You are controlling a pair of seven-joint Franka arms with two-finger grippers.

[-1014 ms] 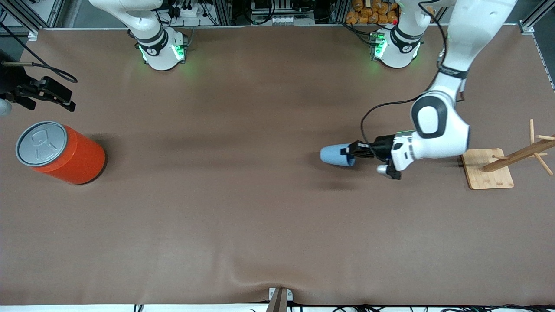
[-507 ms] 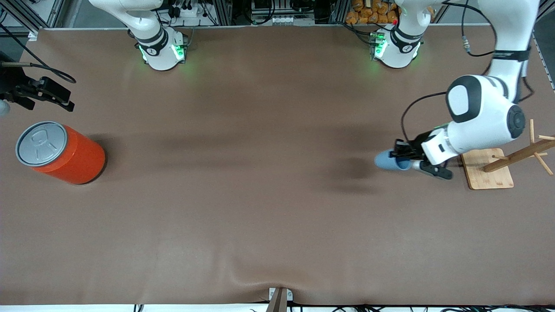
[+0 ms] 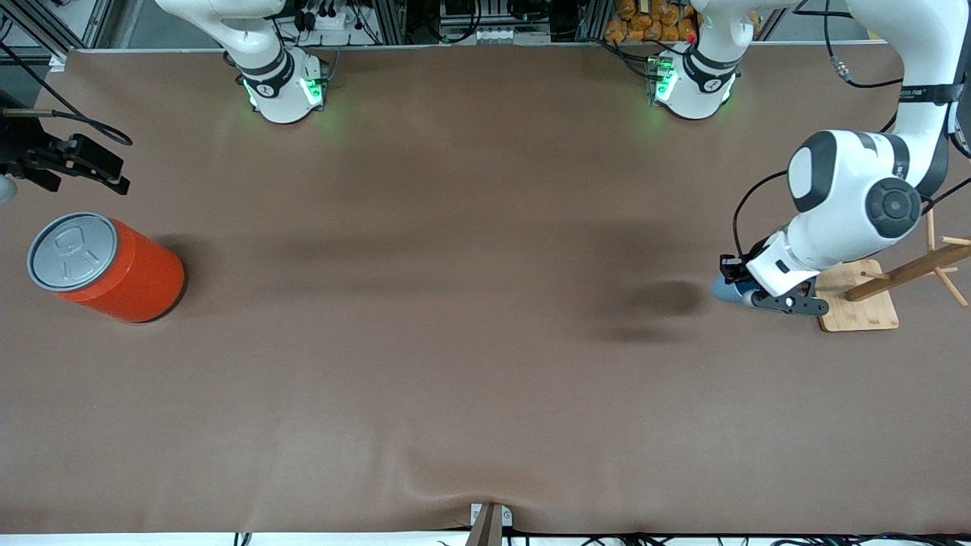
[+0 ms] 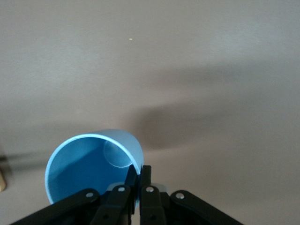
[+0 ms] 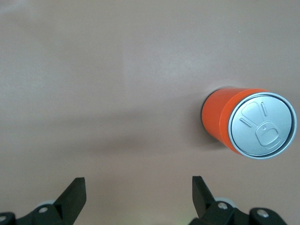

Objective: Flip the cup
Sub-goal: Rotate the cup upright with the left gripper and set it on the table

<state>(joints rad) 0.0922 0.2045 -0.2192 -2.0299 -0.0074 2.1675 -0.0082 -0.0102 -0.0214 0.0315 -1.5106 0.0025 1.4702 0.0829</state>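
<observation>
Brown-covered table (image 3: pixel 455 341); cluttered metal framing (image 3: pixel 485 23), seemingly shelving.

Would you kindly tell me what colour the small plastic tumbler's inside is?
Blue, darker than its light-blue outside; best seen in the left wrist view.

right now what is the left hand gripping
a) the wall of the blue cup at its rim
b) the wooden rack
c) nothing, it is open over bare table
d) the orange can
a: in the left wrist view the left hand has its fingers shut on the wall of the cup, one inside and one outside the rim, while the orange can stands at the right arm's end of the table.
</observation>
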